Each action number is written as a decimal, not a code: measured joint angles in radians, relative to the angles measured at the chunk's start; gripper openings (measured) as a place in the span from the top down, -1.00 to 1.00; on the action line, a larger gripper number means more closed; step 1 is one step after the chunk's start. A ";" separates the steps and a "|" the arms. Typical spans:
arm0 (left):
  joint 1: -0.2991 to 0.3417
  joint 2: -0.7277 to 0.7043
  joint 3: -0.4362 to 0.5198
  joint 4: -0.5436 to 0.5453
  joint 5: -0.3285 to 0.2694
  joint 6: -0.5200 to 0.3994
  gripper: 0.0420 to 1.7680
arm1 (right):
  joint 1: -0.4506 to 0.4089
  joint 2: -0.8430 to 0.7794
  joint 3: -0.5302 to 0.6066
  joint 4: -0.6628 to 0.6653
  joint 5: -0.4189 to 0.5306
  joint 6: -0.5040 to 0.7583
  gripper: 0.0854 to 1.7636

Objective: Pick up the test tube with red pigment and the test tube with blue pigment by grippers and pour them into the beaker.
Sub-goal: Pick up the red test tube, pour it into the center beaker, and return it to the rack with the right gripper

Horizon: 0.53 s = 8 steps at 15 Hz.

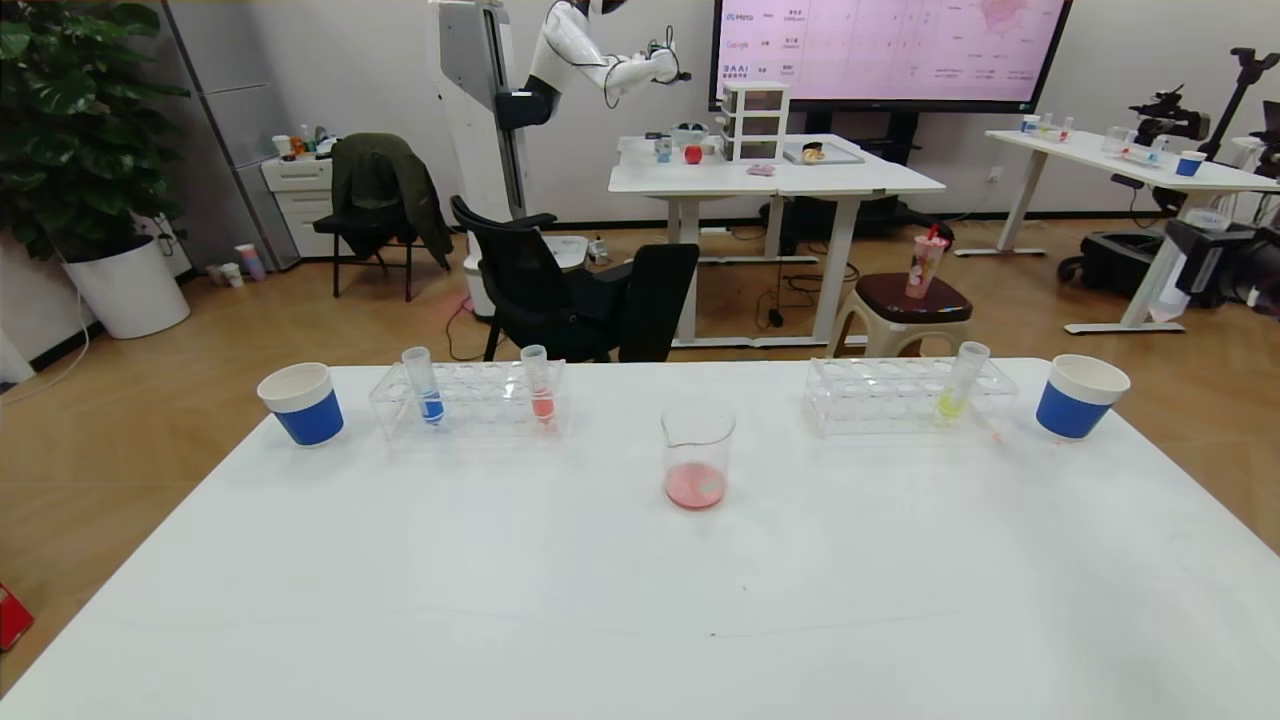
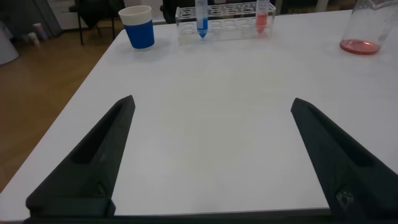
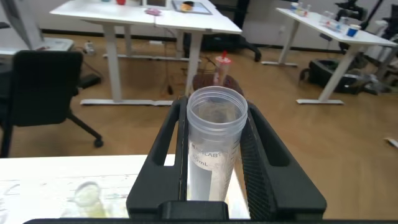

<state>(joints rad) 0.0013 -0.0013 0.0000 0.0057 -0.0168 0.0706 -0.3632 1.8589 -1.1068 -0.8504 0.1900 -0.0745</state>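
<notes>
Beaker (image 1: 697, 455) already holds red liquid, the blue tube (image 1: 424, 385) stands racked left of it, your left tool (image 2: 211, 162) gapes wide, the right tool (image 3: 214, 168) clamps a seemingly empty tube (image 3: 214, 146), so a careless grab could topple the rack (image 1: 468, 400).

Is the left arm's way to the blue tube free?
Probably yes. The left gripper is open, with only bare table between it and the blue tube, standing upright in its rack.
</notes>
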 joint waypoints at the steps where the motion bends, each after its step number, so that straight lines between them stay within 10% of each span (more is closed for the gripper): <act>1: 0.000 0.000 0.000 0.000 0.000 0.000 -0.98 | -0.023 0.032 -0.013 -0.019 0.000 -0.008 0.49; 8: 0.000 0.000 0.000 0.000 0.000 0.000 -0.98 | -0.037 0.276 -0.017 -0.217 -0.006 -0.047 0.49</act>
<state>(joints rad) 0.0013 -0.0013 0.0000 0.0062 -0.0168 0.0706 -0.3998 2.1349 -1.1243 -1.0670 0.1836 -0.1211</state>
